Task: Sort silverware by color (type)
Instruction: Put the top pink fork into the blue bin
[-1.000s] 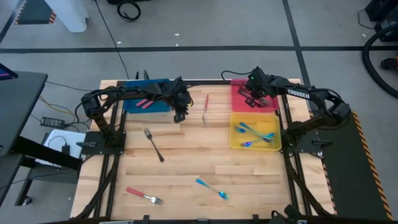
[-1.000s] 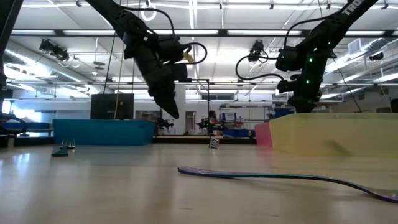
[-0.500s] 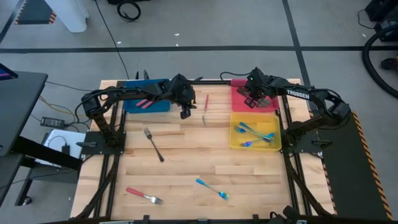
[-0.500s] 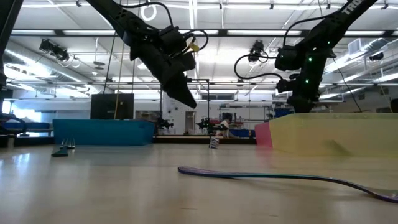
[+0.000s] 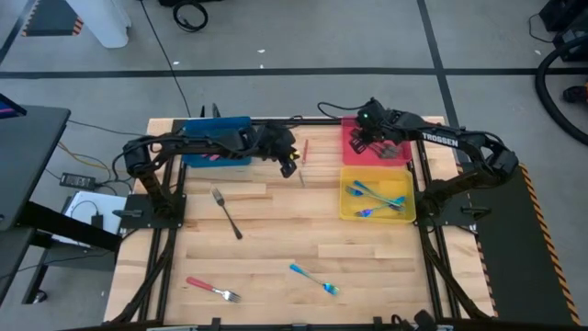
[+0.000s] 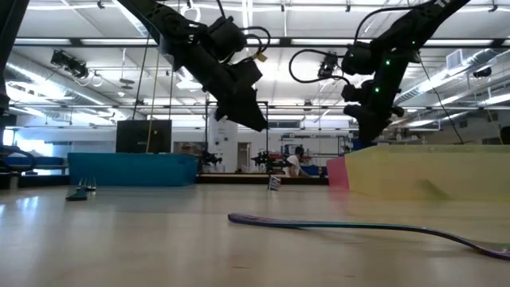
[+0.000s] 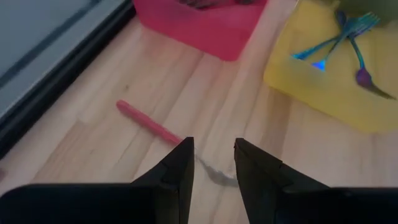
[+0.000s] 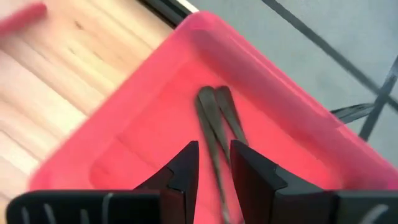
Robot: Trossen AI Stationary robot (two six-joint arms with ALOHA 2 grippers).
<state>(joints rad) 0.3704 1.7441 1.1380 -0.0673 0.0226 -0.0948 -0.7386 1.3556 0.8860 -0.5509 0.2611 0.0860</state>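
Hovering over the back-centre of the table (image 5: 276, 239), the left gripper (image 5: 288, 165) sits just beside the red-handled fork (image 5: 304, 154) that lies between the blue tray (image 5: 193, 147) and the red tray (image 5: 354, 152). Fingers are parted with nothing between them.

- Key relation: in the left wrist view the red-handled fork (image 7: 155, 130) lies just ahead of the left gripper (image 7: 212, 163), its metal end running in under the gap between the fingers while the red handle angles away forward and to one side. Long axis is therefore skewed to the finger gap, not square across it. From above, the fork runs roughly front-to-back on the table.
- Nearer arm: left, clearly. The right gripper (image 5: 372, 129) hangs over the red tray, well apart from this fork.
- Right gripper (image 8: 210, 163): fingers slightly parted, holding nothing; 3 dark metal forks (image 8: 214, 121) lie in the red tray (image 8: 149, 81) directly beneath.
- Elsewhere: several light blue forks (image 5: 372, 195) in the yellow tray (image 5: 344, 213); pink-handled pieces (image 5: 213, 153) in the blue tray; loose on the table a dark fork (image 5: 226, 212), another red-handled fork near the front edge (image 5: 211, 290), and a light blue fork (image 5: 314, 279).

Judgement: the next pick is probably the fork under the left fingers; a small wrist turn to cross the handle, then a descent.
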